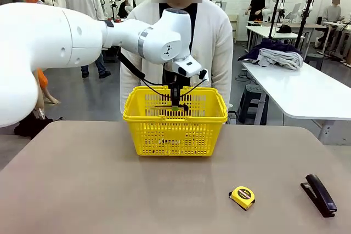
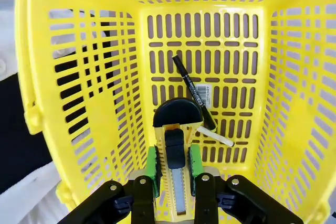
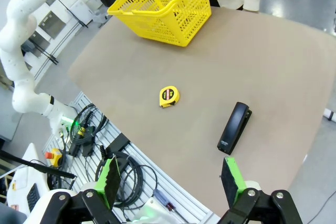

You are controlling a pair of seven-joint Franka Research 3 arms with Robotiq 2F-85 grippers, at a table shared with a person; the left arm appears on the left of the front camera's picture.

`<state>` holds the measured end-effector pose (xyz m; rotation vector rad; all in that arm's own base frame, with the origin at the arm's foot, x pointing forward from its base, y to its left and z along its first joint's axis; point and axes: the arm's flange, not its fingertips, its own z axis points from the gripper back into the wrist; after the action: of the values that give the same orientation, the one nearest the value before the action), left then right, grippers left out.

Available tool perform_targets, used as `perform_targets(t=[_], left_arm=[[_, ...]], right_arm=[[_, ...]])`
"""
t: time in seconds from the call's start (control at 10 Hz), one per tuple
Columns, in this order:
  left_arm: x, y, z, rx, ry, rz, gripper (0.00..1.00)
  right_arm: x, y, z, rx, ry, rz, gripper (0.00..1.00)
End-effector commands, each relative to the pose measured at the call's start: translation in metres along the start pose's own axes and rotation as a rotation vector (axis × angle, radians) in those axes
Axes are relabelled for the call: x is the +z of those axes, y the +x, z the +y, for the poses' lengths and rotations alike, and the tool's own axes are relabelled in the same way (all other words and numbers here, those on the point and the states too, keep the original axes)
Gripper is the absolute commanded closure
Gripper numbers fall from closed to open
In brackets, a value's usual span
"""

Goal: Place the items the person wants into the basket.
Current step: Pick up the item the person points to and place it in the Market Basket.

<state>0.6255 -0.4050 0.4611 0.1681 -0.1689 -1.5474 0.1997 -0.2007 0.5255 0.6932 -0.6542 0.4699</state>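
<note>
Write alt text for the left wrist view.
The left gripper, its jaws shut on the yellow utility knife, holds it inside the yellow basket. On the basket floor beyond lie a black pen and a white marker.

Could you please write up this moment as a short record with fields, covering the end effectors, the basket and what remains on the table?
left end effector: shut on the yellow utility knife, held over the inside of the basket
right end effector: open, holding nothing, high above the table
basket contents: black pen and white marker on the floor
on table: tape measure, black stapler
person: standing behind the basket
</note>
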Motion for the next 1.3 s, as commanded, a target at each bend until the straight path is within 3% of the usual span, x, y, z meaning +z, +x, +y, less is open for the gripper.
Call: perform_targets(t=[0.0, 0.5, 1.2], left_arm=[[-0.009, 0.010, 0.024, -0.028, -0.048, -0.005, 0.72], [-0.051, 0.007, 0.046, -0.012, -0.108, -0.031, 0.72], [-0.080, 0.016, 0.041, -0.014, -0.192, -0.041, 0.72]], right_arm=[[-0.002, 0.000, -0.001, 0.010, 0.020, -0.023, 0.00], [-0.002, 0.000, -0.001, 0.010, 0.020, -0.023, 0.00], [-0.002, 0.000, -0.001, 0.010, 0.020, -0.023, 0.00]])
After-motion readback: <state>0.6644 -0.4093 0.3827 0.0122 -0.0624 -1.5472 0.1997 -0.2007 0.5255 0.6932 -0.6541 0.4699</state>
